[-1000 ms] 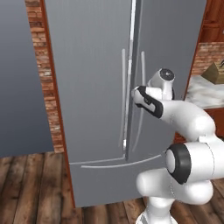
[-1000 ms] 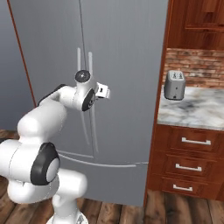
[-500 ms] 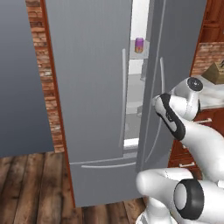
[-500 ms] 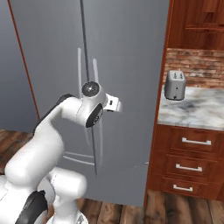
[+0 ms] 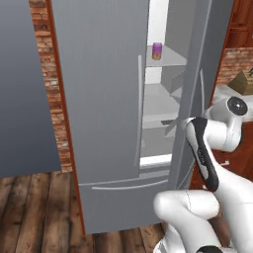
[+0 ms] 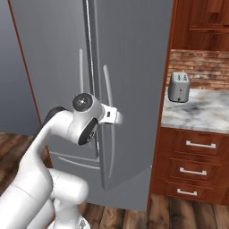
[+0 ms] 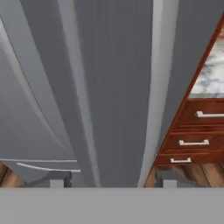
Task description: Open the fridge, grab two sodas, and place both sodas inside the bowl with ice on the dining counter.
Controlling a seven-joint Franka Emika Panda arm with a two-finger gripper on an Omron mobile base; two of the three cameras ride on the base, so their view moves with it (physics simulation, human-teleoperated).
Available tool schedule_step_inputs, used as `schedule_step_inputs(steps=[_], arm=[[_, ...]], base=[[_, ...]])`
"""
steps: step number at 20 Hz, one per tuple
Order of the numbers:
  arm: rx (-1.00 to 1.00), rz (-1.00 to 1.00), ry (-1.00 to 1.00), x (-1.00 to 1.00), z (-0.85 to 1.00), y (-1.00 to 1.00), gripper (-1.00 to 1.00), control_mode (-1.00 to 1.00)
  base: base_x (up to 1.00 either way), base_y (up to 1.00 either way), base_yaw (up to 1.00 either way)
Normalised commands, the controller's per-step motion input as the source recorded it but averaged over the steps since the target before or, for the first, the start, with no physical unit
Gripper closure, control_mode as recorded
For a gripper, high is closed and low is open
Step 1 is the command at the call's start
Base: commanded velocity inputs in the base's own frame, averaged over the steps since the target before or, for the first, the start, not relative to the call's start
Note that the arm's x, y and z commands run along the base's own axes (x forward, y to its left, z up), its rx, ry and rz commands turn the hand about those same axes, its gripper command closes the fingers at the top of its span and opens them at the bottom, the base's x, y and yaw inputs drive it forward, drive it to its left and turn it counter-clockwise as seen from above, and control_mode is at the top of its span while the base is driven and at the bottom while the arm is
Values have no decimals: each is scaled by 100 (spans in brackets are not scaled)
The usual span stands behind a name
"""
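The tall grey fridge (image 5: 99, 99) stands with its right door (image 5: 197, 74) swung partly open onto white shelves. A purple soda (image 5: 157, 51) sits on an upper shelf. My gripper (image 6: 117, 118) is at the front of that right door (image 6: 129, 67), next to its long curved handle (image 6: 107, 89). In the hand view the gripper (image 7: 113, 179) is open, its fingertips (image 7: 59, 178) wide apart, with the grey door face (image 7: 118, 87) close ahead and nothing clamped. The bowl and the dining counter are out of view.
Right of the fridge a silver toaster (image 6: 179, 87) stands on a marble counter (image 6: 201, 112) over reddish wood drawers (image 6: 197, 156). The open door (image 5: 190, 123) stands close to my forearm (image 5: 202, 148). The floor is wood, and brick wall shows on the left (image 5: 57, 113).
The right fridge door has swung from shut to partly open as my arm pulled back and to the right. The purple soda has come into sight. My fingers have spread apart off the handle.
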Motion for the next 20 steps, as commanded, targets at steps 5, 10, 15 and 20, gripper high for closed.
schedule_step_inputs(steps=[5,10,15,20], arm=[[-16,3,-7,-89,19,65,-100,-100],[-19,8,-4,-67,32,84,-100,-100],[-16,3,0,2,50,84,-100,-100],[-16,0,0,52,49,59,-100,-100]], base=[[0,0,0],[0,0,0],[0,0,0],[0,0,0]])
